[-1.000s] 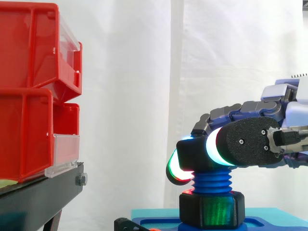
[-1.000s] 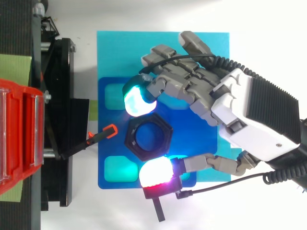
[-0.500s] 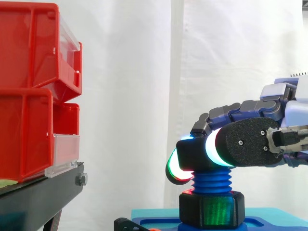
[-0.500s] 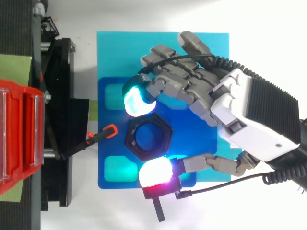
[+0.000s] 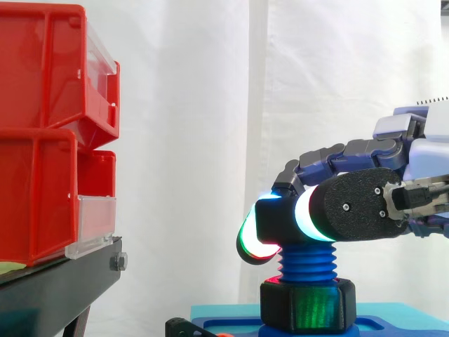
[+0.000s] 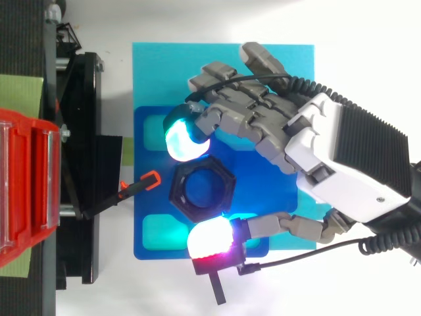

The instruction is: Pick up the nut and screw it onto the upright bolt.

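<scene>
The black hexagonal nut (image 5: 306,304) sits at the top of the upright blue threaded bolt (image 5: 307,261), well above the bolt's base; from above the nut (image 6: 227,191) rings the bolt's blue top. My hand (image 6: 342,158) reaches in from the right above the nut. One glowing cyan fingertip (image 6: 184,139) and the white-and-red glowing thumb pad (image 6: 210,240) stand on opposite sides of the bolt, at the height of the nut (image 5: 280,221). They are spread apart and touch the nut. The hand is partly open and holds the nut.
The bolt stands in a dark blue fixture (image 6: 141,220) on a cyan mat (image 6: 158,66). Red bins (image 5: 42,140) are stacked on a black stand (image 5: 56,288) at the left. A black rod with an orange tip (image 6: 151,178) points toward the nut from the stand.
The hand has risen slightly and its fingertips have shifted a little to the left. The nut stays at the top of the bolt.
</scene>
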